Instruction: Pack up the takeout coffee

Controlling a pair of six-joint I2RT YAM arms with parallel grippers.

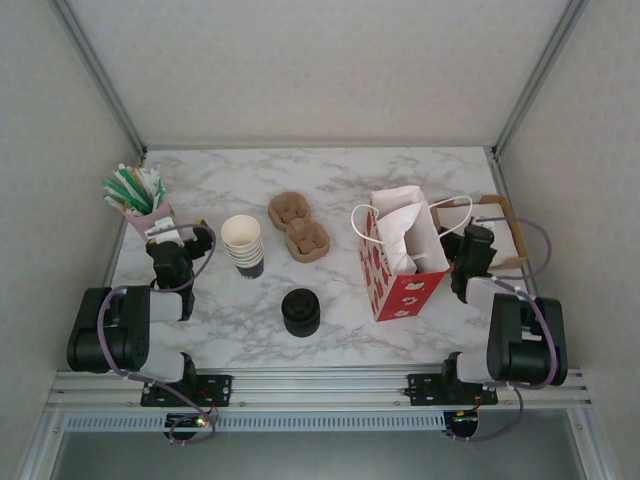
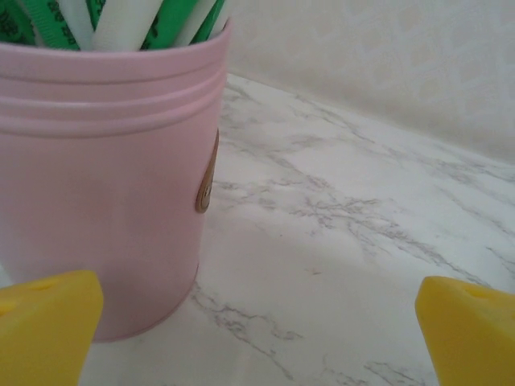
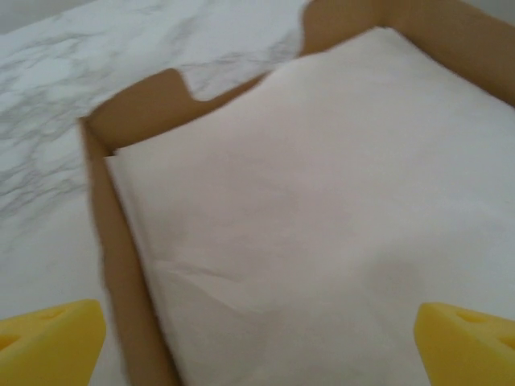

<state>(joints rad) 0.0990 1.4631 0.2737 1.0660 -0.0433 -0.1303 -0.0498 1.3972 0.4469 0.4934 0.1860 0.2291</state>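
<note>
Left gripper [image 2: 257,338] hovers above the marble table [image 2: 362,241], jaws spread wide, nothing between them. The pink tin [image 2: 105,185] of green and white straws [image 2: 121,20] stands just ahead, close to its left fingertip [image 2: 44,326].

Right gripper [image 3: 257,338] is also wide open and empty, hovering over white paper [image 3: 322,217] lying in a brown cardboard tray [image 3: 121,265].

From above: 1 red gift bag [image 1: 400,265] stands upright and open beside the right arm. A stack of lidless cups [image 1: 243,245] is at centre-left, with 1 two-cup pulp carrier [image 1: 298,225] just beyond and a squat black stack of lids [image 1: 300,312] nearer the arms. Where the takeout coffee is, I cannot tell.
</note>
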